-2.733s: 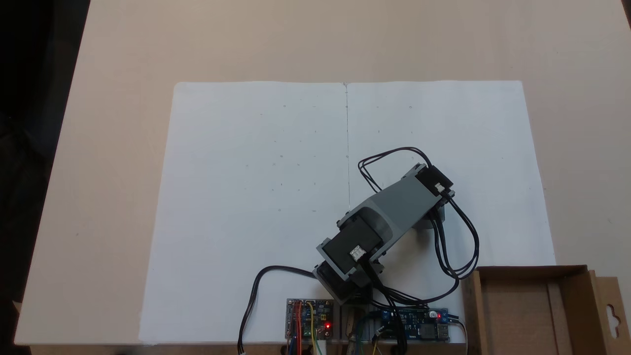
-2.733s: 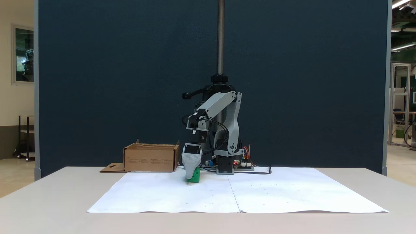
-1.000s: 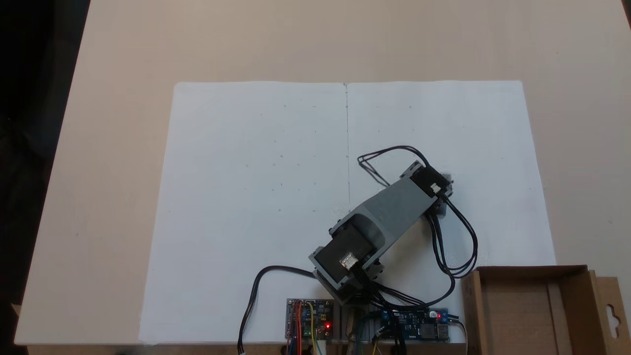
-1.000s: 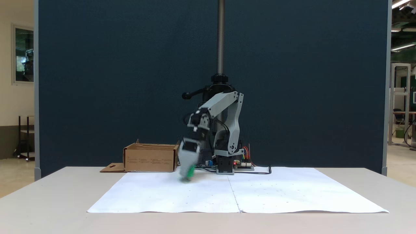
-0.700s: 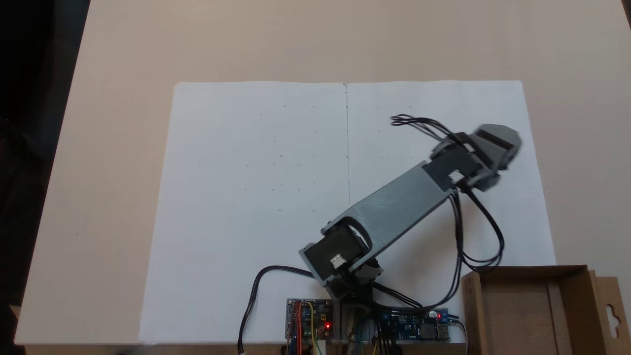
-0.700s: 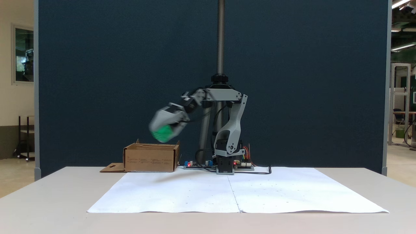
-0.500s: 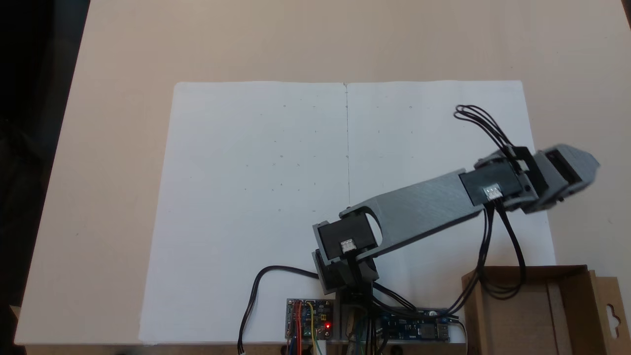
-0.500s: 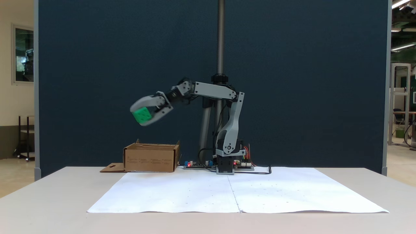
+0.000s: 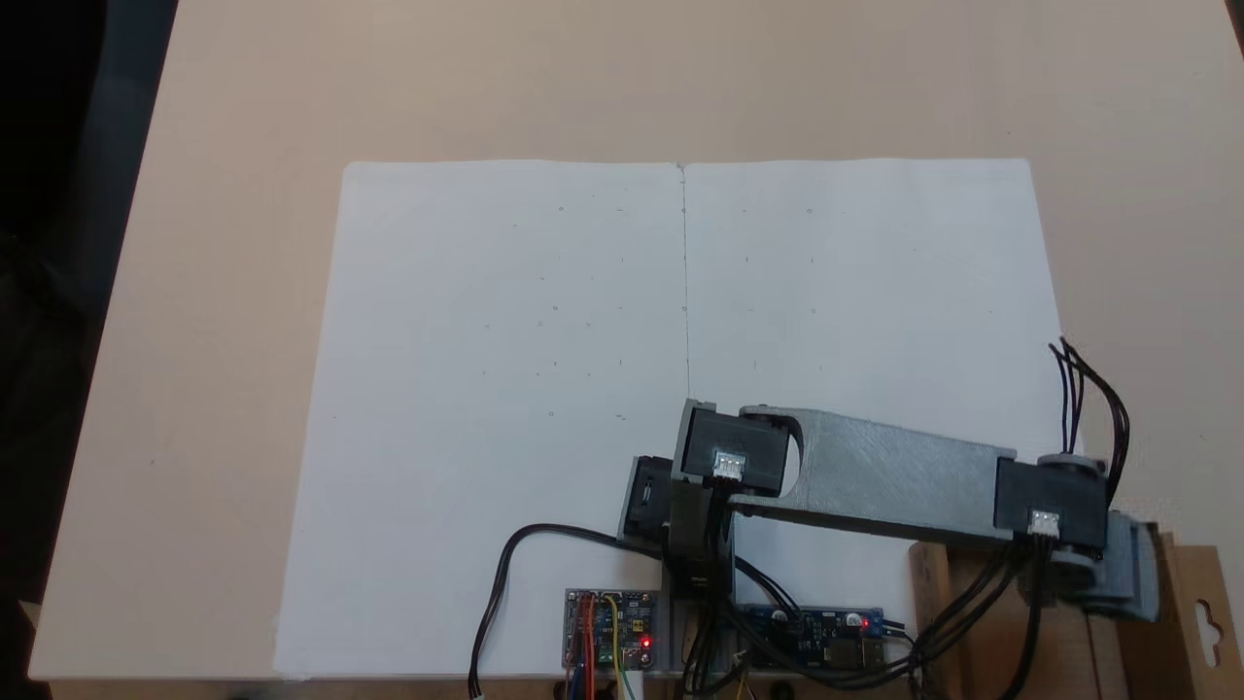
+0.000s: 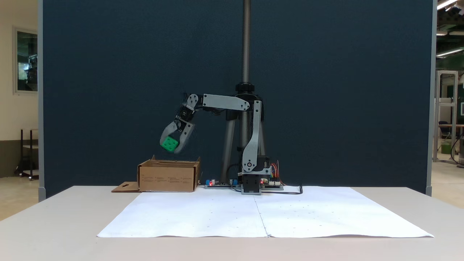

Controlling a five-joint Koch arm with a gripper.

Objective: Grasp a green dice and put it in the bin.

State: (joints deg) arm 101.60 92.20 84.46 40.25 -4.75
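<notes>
The gripper (image 10: 171, 144) clamped the green dice (image 10: 169, 143) in midair, directly above the open cardboard bin (image 10: 168, 177), whose inside was partly visible.

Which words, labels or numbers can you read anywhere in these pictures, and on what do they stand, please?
None can be read.
Cardboard box: faint printed lines on its front wall, too small to read.
Circuit boards: markings too small to read.
White paper: only tiny pencil marks, no text.

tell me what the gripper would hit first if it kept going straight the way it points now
Probably the inside of the cardboard box. The gripper, shut on the green dice, points down and hangs above the box's open top; exact depth is unclear.
</notes>
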